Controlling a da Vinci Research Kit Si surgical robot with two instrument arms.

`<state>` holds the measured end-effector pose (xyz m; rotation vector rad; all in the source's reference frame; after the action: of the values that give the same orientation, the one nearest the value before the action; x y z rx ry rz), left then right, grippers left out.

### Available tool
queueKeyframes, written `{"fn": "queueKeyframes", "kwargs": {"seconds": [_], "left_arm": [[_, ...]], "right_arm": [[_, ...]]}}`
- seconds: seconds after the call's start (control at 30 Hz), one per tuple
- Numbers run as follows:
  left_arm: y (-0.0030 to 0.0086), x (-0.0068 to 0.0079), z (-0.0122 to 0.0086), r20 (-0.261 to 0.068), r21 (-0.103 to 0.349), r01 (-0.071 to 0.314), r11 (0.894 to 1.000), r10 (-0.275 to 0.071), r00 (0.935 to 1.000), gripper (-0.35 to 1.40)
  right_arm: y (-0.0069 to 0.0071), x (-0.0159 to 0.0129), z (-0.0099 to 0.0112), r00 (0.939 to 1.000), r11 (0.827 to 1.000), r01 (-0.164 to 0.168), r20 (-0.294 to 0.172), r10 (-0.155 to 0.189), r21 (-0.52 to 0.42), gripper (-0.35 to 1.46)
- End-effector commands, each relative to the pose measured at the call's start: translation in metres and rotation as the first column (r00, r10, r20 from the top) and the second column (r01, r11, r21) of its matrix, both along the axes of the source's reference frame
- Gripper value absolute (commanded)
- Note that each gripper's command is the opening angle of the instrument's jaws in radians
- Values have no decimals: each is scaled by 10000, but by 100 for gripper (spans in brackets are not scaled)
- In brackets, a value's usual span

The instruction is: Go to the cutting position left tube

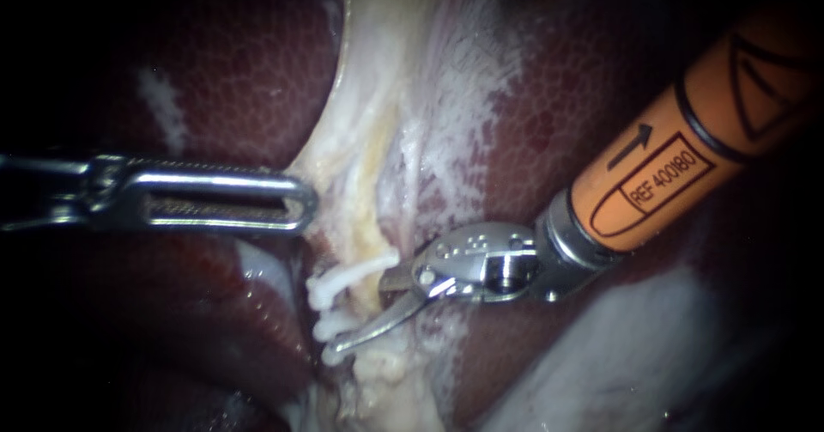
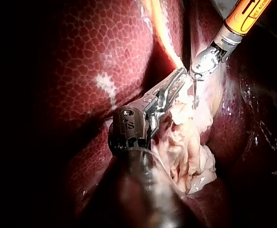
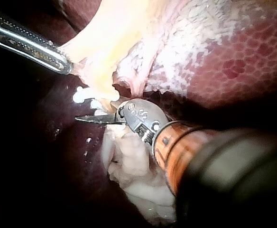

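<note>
White clips (image 1: 354, 272) sit across a pale tube (image 1: 348, 301) at the foot of the pale gallbladder tissue (image 1: 369, 140), with more clips (image 1: 330, 325) just below. My right instrument (image 1: 365, 312), on an orange shaft, has its blades open at the tube between the upper and lower clips. The long blade (image 1: 369, 329) points down-left past the lower clips. From the right wrist view the same blades (image 3: 95, 118) lie beside the clips (image 3: 81, 96). My left instrument (image 1: 296, 202) has slotted jaws shut on the edge of the pale tissue, which its own view (image 2: 175, 81) confirms.
Dark red liver (image 1: 215, 71) lies on both sides of the pale strip. A pale frayed lump of tissue (image 2: 188, 152) lies beside my left instrument's shaft. The right instrument (image 2: 202, 61) shows just ahead of the left jaws.
</note>
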<state>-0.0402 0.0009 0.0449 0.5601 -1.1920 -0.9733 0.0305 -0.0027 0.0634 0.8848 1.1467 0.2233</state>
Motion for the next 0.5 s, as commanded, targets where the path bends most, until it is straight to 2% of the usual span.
{"fn": "queueKeyframes", "kwargs": {"seconds": [0.03,0.2,0.4,0.5], "left_arm": [[0,0,0,-4,-4,3,10000,-3,10000,-35],[0,-1,1,-6,-7,4,10000,-4,10000,-35],[-1,-1,1,-8,-10,6,10000,-6,10000,-35],[-1,-1,1,-8,-11,5,10000,-5,10000,-35]], "right_arm": [[-1,0,1,10000,9999,-25,97,24,128,53],[-1,0,3,9999,9998,-31,124,29,173,43],[-2,-1,6,9999,9997,-25,167,21,258,23],[-2,-2,6,9998,9995,-28,193,22,306,21]]}}
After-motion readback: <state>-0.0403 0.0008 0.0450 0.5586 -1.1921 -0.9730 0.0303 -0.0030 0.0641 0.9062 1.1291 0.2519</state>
